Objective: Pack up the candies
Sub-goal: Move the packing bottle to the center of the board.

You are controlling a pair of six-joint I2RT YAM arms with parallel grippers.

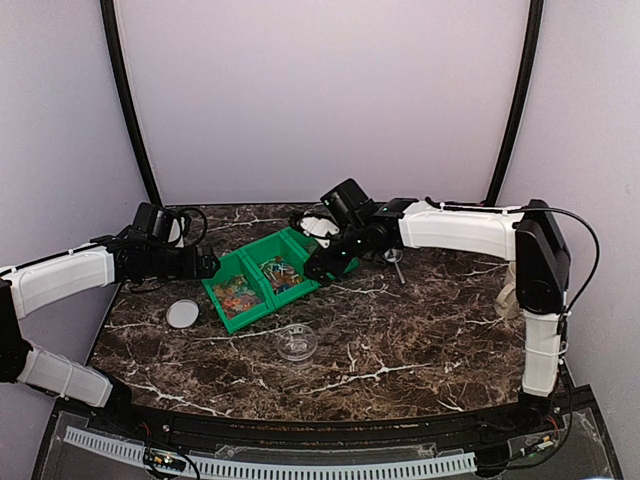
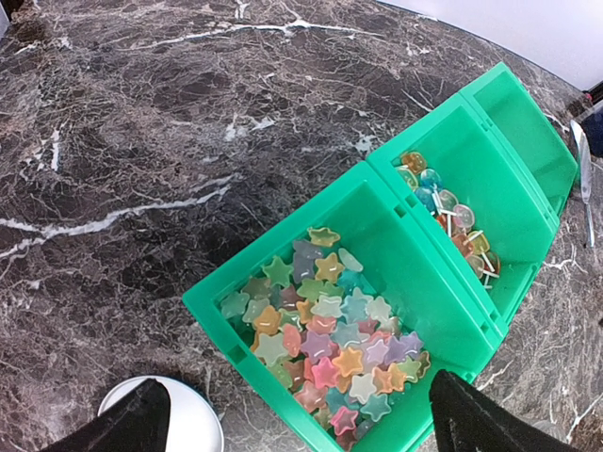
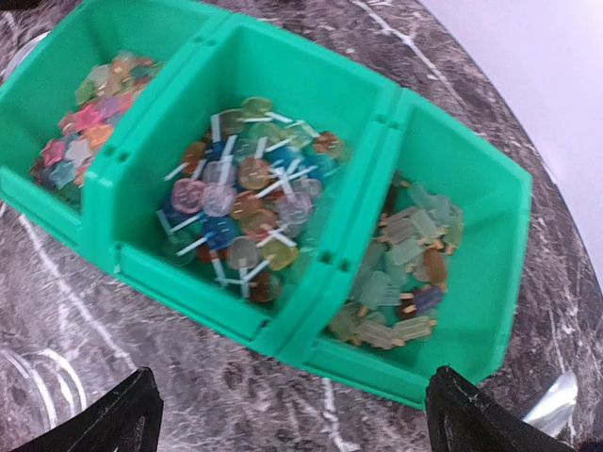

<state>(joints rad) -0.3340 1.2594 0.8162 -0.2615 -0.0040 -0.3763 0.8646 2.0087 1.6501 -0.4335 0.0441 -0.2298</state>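
Overhead view: the green bin [image 1: 262, 262] is sitting on the marble table [image 1: 420, 340] with three compartments side by side. The candies [image 1: 237, 295] are lying inside it as mixed-colour heaps. The left gripper [image 1: 205, 262] is waiting just beside the bin's left end. The right gripper [image 1: 320, 266] is hanging over the bin's right end. A clear jar [image 1: 297, 342] is standing on the near side of the bin, apart from it, and a round lid [image 1: 183, 314] is lying off the bin's near-left corner.

Left wrist view: the left gripper [image 2: 301, 435] is holding its jaws spread wide, gripping nothing. Star-shaped candies [image 2: 325, 339] are filling the bin's [image 2: 405, 231] nearest compartment, directly under the gap between the fingers. The lid [image 2: 184, 424] is showing beside the bin's corner.

Right wrist view: the right gripper [image 3: 301, 424] is also standing wide open and empty above the bin's [image 3: 283, 334] front wall. Candies [image 3: 240, 202] on white sticks are lying in the middle compartment, ahead of the fingers, with other heaps in the compartments on either side. The jar [image 3: 38, 395] is showing off the bin's near-left side.
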